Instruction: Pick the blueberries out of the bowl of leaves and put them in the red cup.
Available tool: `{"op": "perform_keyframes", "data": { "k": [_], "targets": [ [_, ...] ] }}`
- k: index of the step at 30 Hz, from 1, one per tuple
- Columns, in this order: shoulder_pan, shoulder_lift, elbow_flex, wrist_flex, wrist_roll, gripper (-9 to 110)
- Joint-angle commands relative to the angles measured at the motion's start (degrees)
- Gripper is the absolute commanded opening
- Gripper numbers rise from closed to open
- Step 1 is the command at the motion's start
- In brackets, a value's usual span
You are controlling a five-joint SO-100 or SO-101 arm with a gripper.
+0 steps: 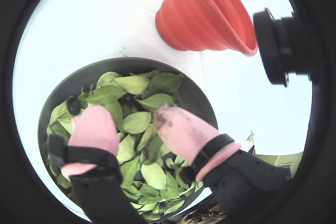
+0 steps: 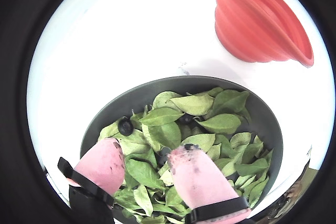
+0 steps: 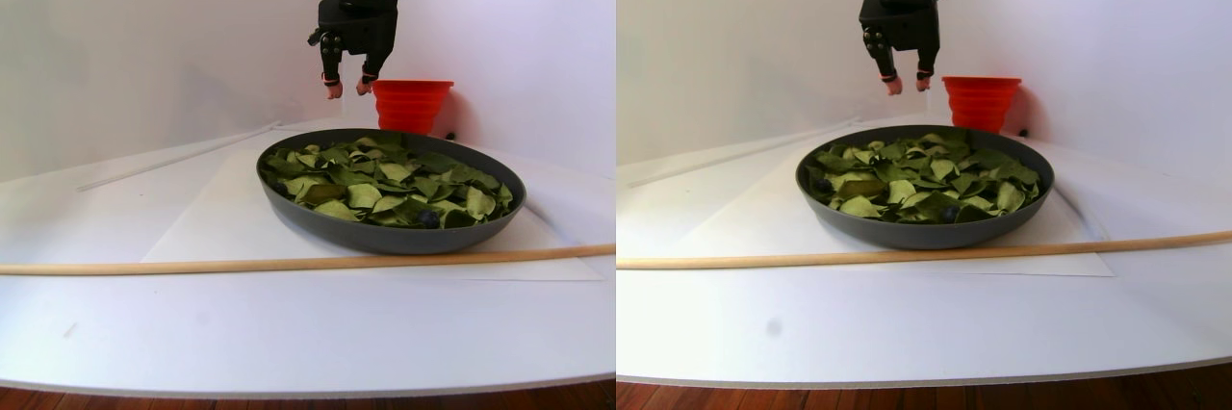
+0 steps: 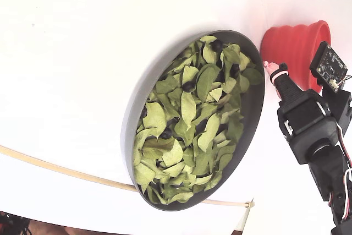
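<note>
Blueberries lie scattered among the leaves point(image 2: 163, 132) in the bowl point(image 2: 131, 100), which sits on the white surface point(image 4: 71, 70). In a wrist view one dark berry point(image 2: 125, 126) rests near the bowl's left rim, just ahead of the left pink fingertip point(image 2: 102, 163); another point(image 2: 185, 118) peeks out between leaves further in, ahead of the right fingertip. The end effector point(image 2: 144, 163) hangs above the far edge of the bowl with its two pink-tipped fingers spread apart and nothing between them. The stereo pair view shows it point(image 3: 348, 89) raised clear of the leaves, above the bowl's far edge and just beside the red cup point(image 3: 412, 104). The red cup point(image 4: 294, 45) stands on the surface just beyond the bowl's rim. A thin wooden rod point(image 3: 289, 262) lies across the surface in front of the bowl.
</note>
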Motion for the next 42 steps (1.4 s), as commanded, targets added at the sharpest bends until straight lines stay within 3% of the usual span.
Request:
{"op": "perform_keyframes", "data": {
  "k": [1,42],
  "targets": [
    [-0.3,7.7,-0.3,0.0,-0.2,16],
    [-3.4,-7.3,1.4,-9.1,-0.5,15]
  ]
}}
